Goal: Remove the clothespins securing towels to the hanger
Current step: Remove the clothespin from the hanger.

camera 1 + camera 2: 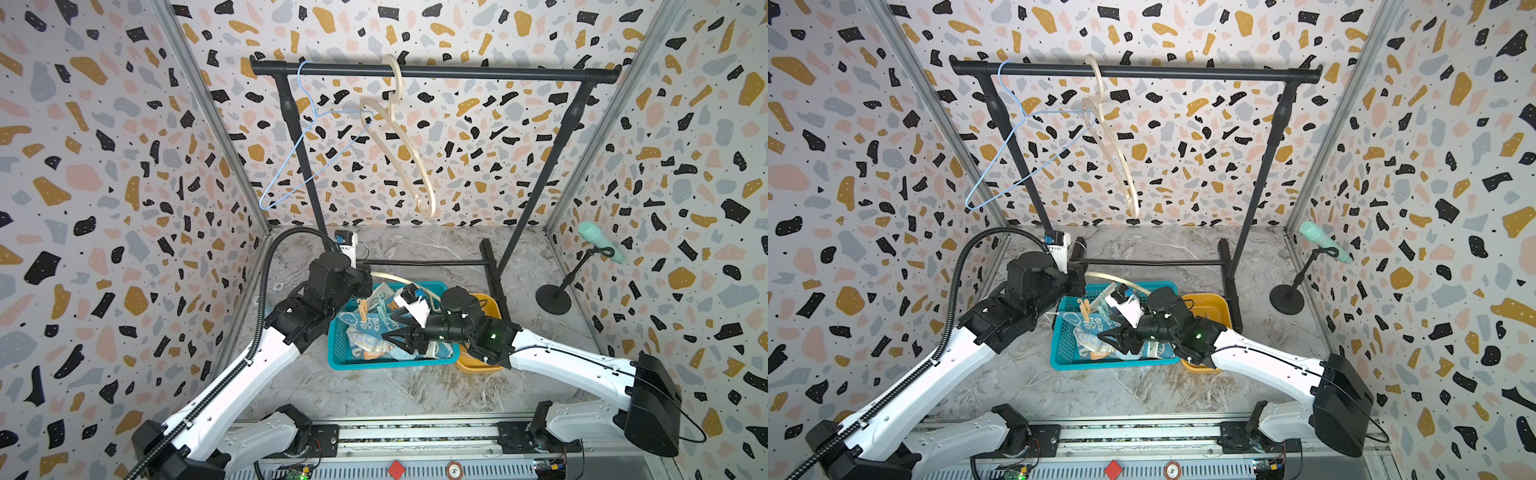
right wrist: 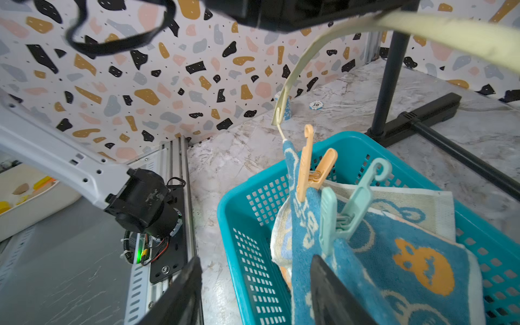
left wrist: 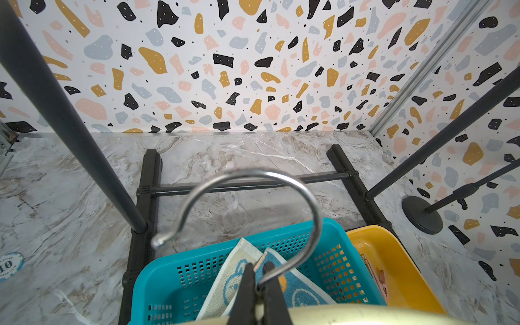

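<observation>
The mint clothespin (image 2: 346,208) and the peach clothespin (image 2: 309,168) beside it both bite the top fold of the teal rabbit towel (image 2: 408,253). The towel hangs from the cream hanger (image 2: 309,50) and trails into the teal basket (image 2: 242,185). Your left hand (image 3: 259,277) is pressed together on the hanger's metal hook (image 3: 253,172), holding the lot above the basket. Your right hand (image 2: 256,259) is spread and empty, with one finger close to the mint clothespin, so that looks like the one to take. Bring the spread fingers onto its two splayed tail ends, not the end that grips the cloth. Squeeze squarely so the spring opens rather than twisting sideways. Lift along the pin's own line, clear of the towel, and hold the left hand steady so the hanger does not swing. The peach clothespin stands close, so mind you don't knock it. The yellow bin (image 3: 374,233) beside the basket looks the likely drop.
</observation>
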Motion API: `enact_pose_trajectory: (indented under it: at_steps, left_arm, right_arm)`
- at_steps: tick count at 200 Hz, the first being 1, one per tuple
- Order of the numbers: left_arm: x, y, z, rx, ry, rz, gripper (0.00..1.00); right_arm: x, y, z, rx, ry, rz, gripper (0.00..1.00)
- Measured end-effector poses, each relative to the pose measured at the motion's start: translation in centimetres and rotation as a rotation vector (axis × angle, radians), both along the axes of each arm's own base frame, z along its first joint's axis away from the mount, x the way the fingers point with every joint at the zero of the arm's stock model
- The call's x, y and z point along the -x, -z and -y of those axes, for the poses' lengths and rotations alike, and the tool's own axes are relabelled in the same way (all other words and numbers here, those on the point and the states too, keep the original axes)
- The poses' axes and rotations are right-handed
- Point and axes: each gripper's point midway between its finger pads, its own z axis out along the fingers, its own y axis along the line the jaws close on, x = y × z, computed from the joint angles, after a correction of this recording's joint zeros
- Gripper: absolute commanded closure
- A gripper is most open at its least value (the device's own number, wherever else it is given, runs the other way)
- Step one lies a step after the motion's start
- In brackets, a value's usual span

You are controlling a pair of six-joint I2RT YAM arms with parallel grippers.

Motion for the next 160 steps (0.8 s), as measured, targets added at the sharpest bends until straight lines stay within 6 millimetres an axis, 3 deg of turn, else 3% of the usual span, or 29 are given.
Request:
enact_pose_trajectory:
  at_steps: [92, 160]
  left_arm:
    - [-0.2, 0.6, 0.2, -0.007, 0.003, -0.016, 1.00]
    - [-0.1, 0.9, 0.3, -0.015, 0.006, -0.032, 1.00]
  right_arm:
    - [-3.4, -0.1, -1.1, 0.037, 0.192, 0.043, 0.38]
    - [-4.6, 1.3, -1.7, 0.087, 0.247, 0.024, 0.37]
